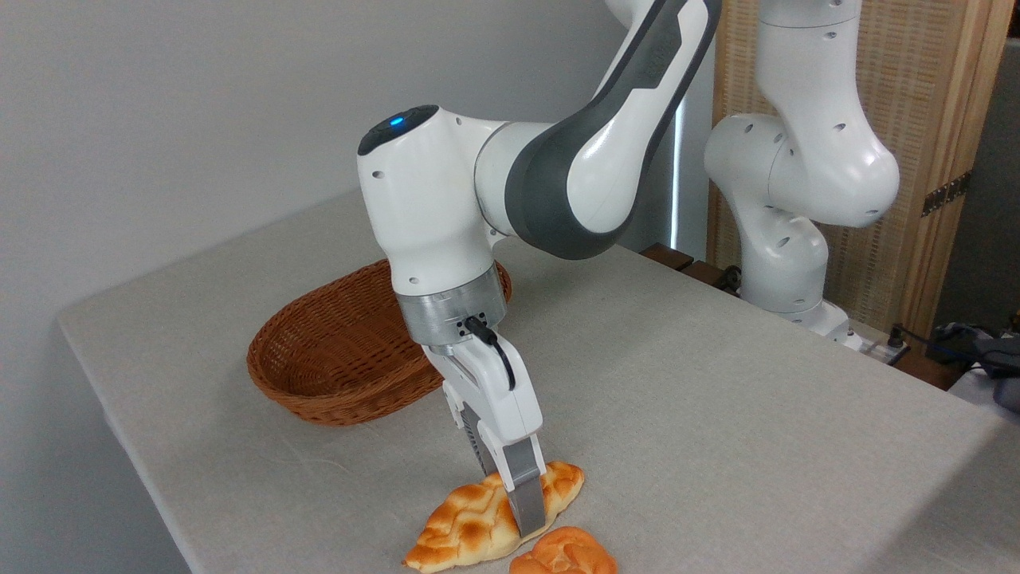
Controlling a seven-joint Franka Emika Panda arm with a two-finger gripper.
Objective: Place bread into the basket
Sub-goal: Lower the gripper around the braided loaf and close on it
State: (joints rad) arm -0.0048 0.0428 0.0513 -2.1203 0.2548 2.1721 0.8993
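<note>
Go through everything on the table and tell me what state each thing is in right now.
Bread: lying flat on the table, outside the basket, jaws straddling its middle.
Basket: upright, nothing visible inside.
Round bun: on the table beside the bread.
Gripper: lowered onto the bread; whether it has closed cannot be told.

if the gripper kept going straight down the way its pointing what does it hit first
The bread. The gripper points down and slightly forward, its fingers already straddling the braided loaf's middle. Right beneath that lies the table. Whether the pads already touch the crust cannot be told.
</note>
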